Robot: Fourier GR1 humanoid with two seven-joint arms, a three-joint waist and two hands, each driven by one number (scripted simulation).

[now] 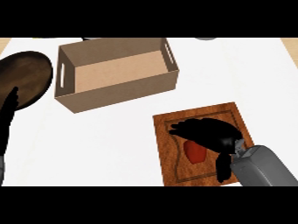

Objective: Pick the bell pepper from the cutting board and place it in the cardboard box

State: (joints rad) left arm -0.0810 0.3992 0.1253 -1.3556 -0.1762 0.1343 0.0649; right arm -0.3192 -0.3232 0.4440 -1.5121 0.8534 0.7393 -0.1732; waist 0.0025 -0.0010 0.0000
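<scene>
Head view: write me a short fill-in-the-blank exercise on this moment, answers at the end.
1. The red bell pepper lies on the brown wooden cutting board, under the robot's ____ hand.
2. The dark round plate sits to the ____ of the open brown cardboard box.
3. The box holds ____.
Answers: right; left; nothing.

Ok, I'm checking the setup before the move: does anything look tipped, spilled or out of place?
Nothing stands out. The cardboard box stands upright and open, the bell pepper lies on the cutting board under the right hand, and I see no spill.
</scene>
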